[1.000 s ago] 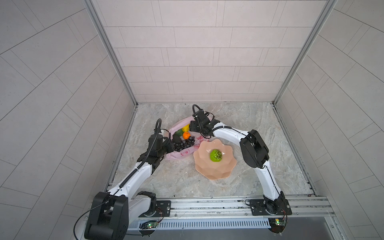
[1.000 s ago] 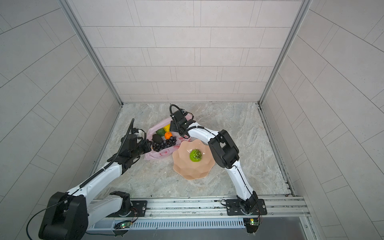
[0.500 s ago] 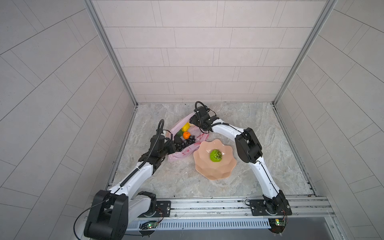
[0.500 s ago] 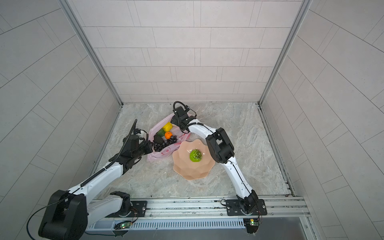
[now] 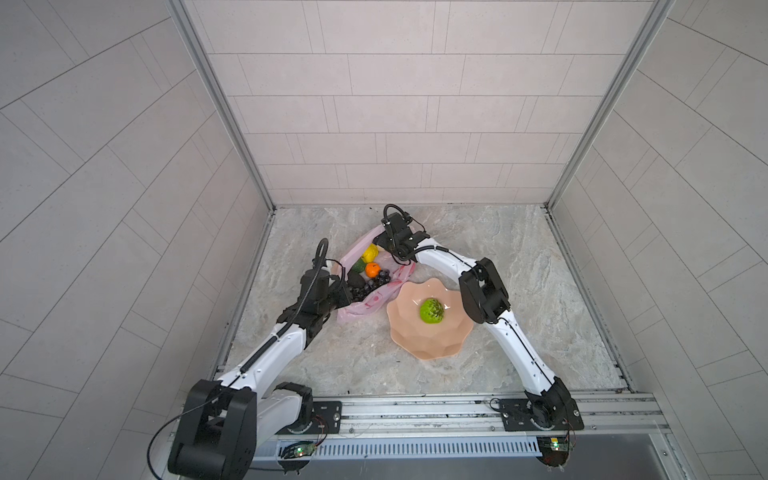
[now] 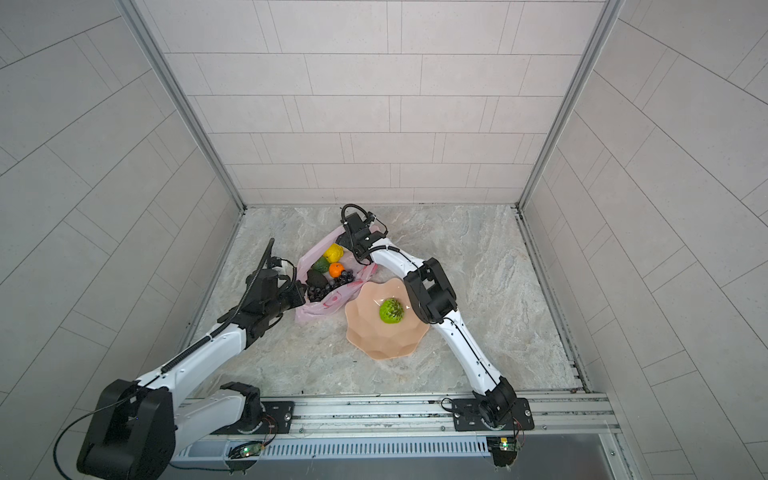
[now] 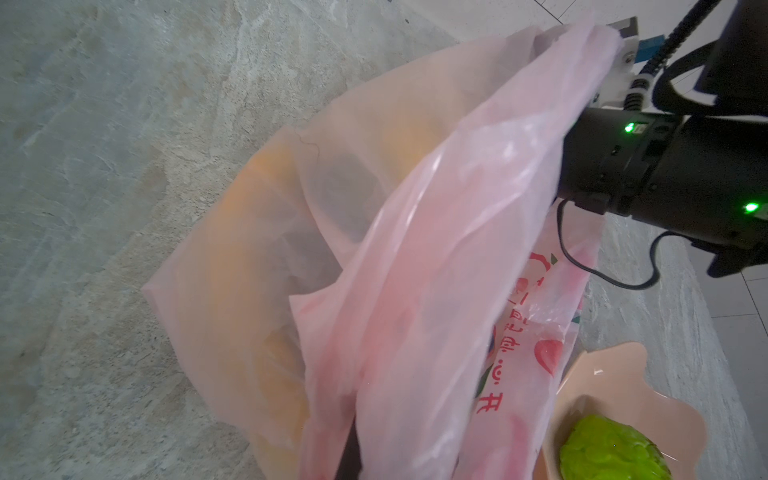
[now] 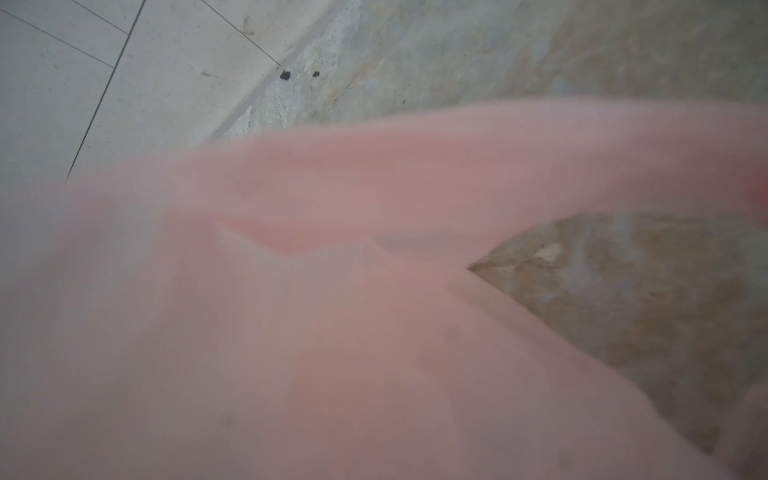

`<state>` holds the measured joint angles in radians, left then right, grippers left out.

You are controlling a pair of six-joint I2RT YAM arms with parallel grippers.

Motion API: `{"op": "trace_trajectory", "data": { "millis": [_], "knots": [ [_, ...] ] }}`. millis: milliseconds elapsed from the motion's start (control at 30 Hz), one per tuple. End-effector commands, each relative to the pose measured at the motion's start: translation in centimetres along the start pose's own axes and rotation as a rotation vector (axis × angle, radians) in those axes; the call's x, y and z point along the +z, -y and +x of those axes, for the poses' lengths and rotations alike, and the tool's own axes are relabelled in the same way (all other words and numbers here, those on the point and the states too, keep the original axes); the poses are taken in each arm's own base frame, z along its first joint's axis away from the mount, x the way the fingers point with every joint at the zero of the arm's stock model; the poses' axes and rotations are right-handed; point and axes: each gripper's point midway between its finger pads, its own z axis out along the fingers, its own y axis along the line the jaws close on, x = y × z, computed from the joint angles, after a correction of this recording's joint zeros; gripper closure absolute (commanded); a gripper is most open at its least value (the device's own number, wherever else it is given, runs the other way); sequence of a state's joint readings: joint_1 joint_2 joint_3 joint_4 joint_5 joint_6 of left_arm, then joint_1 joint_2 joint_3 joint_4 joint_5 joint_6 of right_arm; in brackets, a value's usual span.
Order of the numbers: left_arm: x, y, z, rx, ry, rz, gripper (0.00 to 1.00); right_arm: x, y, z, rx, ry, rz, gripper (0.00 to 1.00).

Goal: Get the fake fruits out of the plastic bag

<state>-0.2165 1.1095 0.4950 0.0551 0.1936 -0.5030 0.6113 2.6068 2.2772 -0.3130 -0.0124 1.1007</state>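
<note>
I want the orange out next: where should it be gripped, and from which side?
Grip the orange across its round upper half, coming straight down through the open mouth of the bag. It lies uncovered on top, but grapes and a green fruit crowd its sides, so a sideways approach looks blocked.

Place: robot lab test cell
Walls: pale tiled panels [image 5: 374, 104] left, far and right, aluminium posts [image 5: 221, 104] between
Near edge: metal rail [image 5: 415, 411] carrying two arm bases [image 5: 540, 411]

plastic bag [image 8: 374, 332]: blurred pink film, right wrist view
right gripper [image 5: 379, 242]: jaws hidden, middle of frame
bumpy green fruit [image 7: 615, 453]: cut by frame edge
</note>
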Motion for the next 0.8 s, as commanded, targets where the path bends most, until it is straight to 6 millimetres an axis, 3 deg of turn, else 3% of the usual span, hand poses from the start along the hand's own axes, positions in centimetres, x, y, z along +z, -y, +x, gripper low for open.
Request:
{"op": "trace_trajectory", "data": {
  "millis": [0,133,500,767],
  "knots": [
    [-0.1,0.3,-0.6,0.021,0.018,0.000,0.98,0.7,1.7,0.7,0.028,-0.023,0.061,0.29],
    [0.0,0.2,-0.6,0.021,0.014,-0.006,0.98,-0.4,0.6,0.3,-0.009,-0.020,0.040,0.37],
    [0.4,-0.8,-0.4,0.025,0.004,-0.061,0.98,-5.2,-2.4,-1.0,-0.052,-0.019,-0.050,0.37],
    [0.9,-0.9,-0.1,0.025,-0.019,-0.070,0.98,-9.1,-2.0,-0.7,-0.088,-0.024,-0.084,0.37]
  ]
}}
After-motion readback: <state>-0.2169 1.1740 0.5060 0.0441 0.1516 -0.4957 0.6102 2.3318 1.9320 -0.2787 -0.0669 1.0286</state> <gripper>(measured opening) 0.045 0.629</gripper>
